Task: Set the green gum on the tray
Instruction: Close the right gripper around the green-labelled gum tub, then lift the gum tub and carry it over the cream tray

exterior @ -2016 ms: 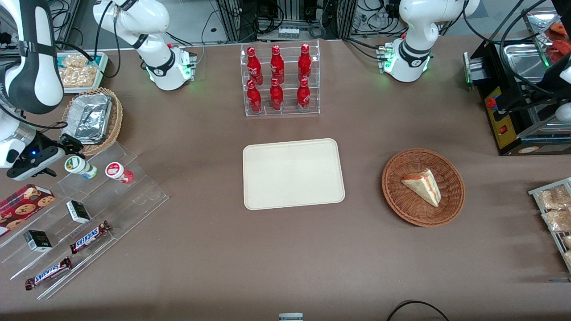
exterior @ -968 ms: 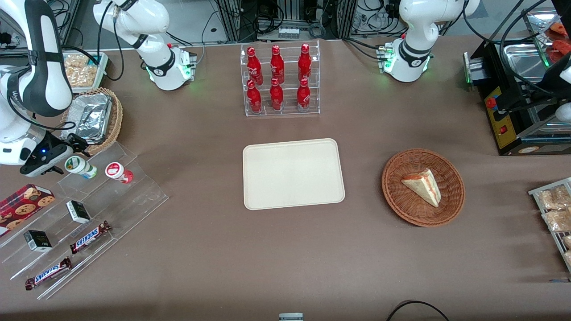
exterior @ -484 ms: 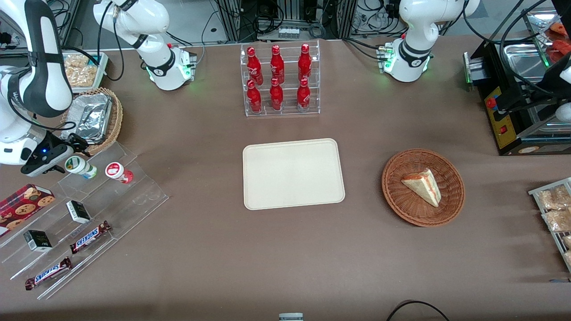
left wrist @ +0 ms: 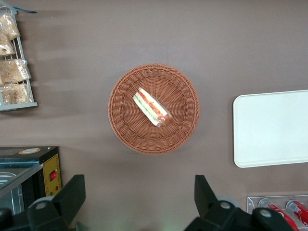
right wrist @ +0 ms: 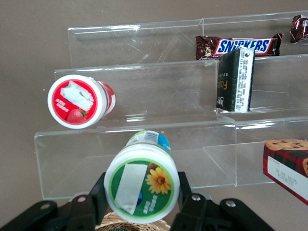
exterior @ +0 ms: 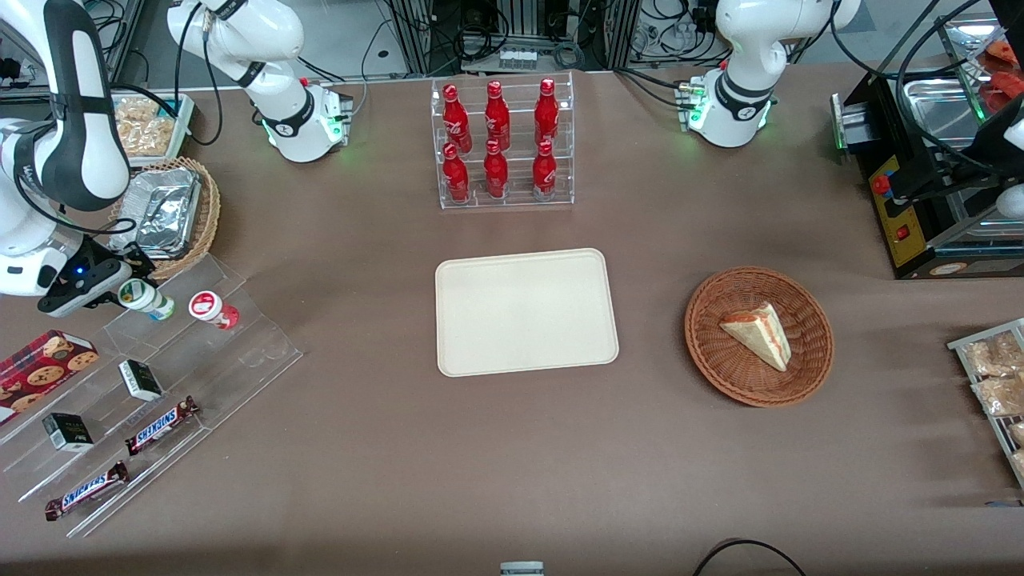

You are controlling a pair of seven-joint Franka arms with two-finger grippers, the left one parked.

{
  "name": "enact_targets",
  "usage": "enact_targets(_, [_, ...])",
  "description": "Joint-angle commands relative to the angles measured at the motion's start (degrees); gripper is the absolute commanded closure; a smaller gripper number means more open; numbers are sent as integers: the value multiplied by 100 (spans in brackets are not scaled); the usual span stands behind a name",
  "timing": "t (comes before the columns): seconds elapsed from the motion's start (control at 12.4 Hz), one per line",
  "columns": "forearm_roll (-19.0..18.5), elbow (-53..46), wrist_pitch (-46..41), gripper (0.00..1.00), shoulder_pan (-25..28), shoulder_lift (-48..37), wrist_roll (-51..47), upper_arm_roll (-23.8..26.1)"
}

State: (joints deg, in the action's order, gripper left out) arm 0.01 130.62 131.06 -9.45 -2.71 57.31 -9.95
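Nearest the front camera, toward the working arm's end of the table, a clear stepped display stand [exterior: 240, 352] carries two Snickers bars [exterior: 162, 425] on its lowest steps. Two small dark boxes [exterior: 141, 380] sit one step higher, with a cookie box [exterior: 44, 364] beside them.

On the stand's top step the green gum [exterior: 144, 298] lies tilted, its flowered green lid turned toward the wrist camera. The gripper [exterior: 128, 290] is at that step and its fingers [right wrist: 98, 192] are clamped against both sides of the bottle just under the lid. The red-lidded strawberry bottle [exterior: 212, 309] lies just beside the gum on the next step down, apart from it and outside the fingers.

The tray [exterior: 524, 310] lies flat at the middle of the table, well apart from the stand, with bare brown tabletop between them. Toward the parked arm's end, a round wicker basket [exterior: 696, 320] holds a wedge sandwich [exterior: 756, 332].

Farther from the camera than the gripper, a foil container [exterior: 160, 212] rests in another wicker basket, close to the stand's top step. Farther still is a box of snack packets [exterior: 144, 128]. A clear rack of red cola bottles [exterior: 500, 144] stands farther from the camera than the tray.
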Motion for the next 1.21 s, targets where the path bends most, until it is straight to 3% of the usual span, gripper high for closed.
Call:
enact_targets(0.0, [-71, -395, -412, 100, 74, -1, -44, 55])
enact_targets(0.24, [-62, -1335, -1562, 100, 433, 25, -359, 64])
enact_targets(0.56, [-45, -2312, -2856, 100, 1320, 43, -1667, 64])
enact_targets(0.97, [8, -2533, -3122, 100, 2752, 165, -3941, 72])
enact_targets(1.13, [226, -2743, -3113, 100, 3297, 428, -4926, 72])
